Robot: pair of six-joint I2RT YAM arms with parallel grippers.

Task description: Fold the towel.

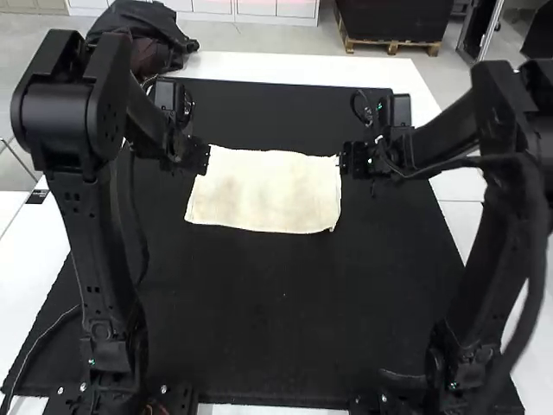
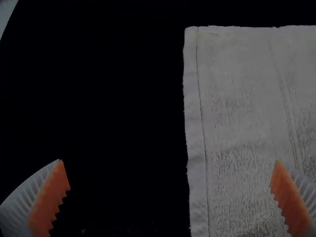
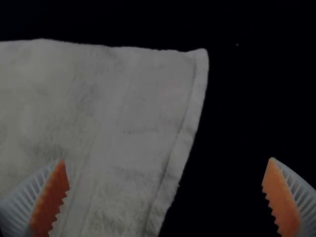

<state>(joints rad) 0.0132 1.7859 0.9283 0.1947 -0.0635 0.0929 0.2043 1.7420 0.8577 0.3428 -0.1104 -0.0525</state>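
The left claw (image 1: 206, 160) is at the towel's far left corner, its two fingers set wide apart; in the left wrist view, one orange pad (image 2: 292, 205) shows over the cloth, the other over black, with the hemmed edge between. The right claw (image 1: 344, 162) is at the far right corner, also spread wide, and neither claw grips anything. Whether either touches the cloth cannot be told. The towel (image 1: 268, 190), cream with faint brownish patches, lies spread flat as a broad rectangle between the two arms, its near right corner slightly uneven. Beneath it is a black mat (image 1: 276, 320), which covers much of the white desk (image 1: 294, 69) and leaves pale borders around it.
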